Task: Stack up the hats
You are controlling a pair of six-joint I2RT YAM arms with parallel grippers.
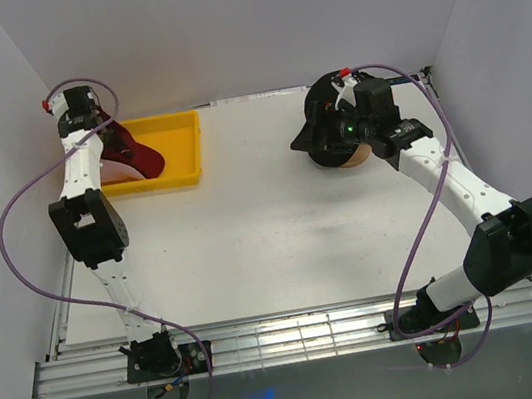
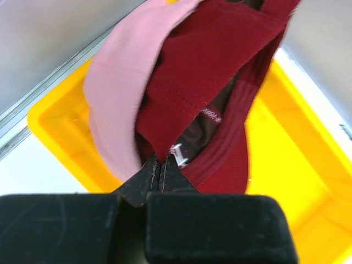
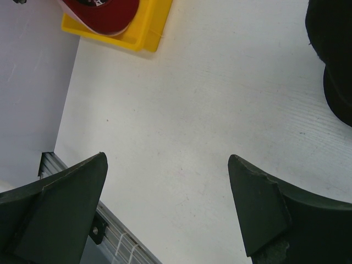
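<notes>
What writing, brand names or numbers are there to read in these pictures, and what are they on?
No text is readable here.
Small tag inside the dark red cap: white lettering, too small and blurred to read.
White mark at that cap's inner edge: blurred, unreadable.
White print on the same cap in the right wrist view: cut off by the picture's edge, unreadable.

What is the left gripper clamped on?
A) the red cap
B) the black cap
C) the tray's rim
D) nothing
A: in the left wrist view, the left gripper is shut on a fold of the red cap, over the tray.
</notes>
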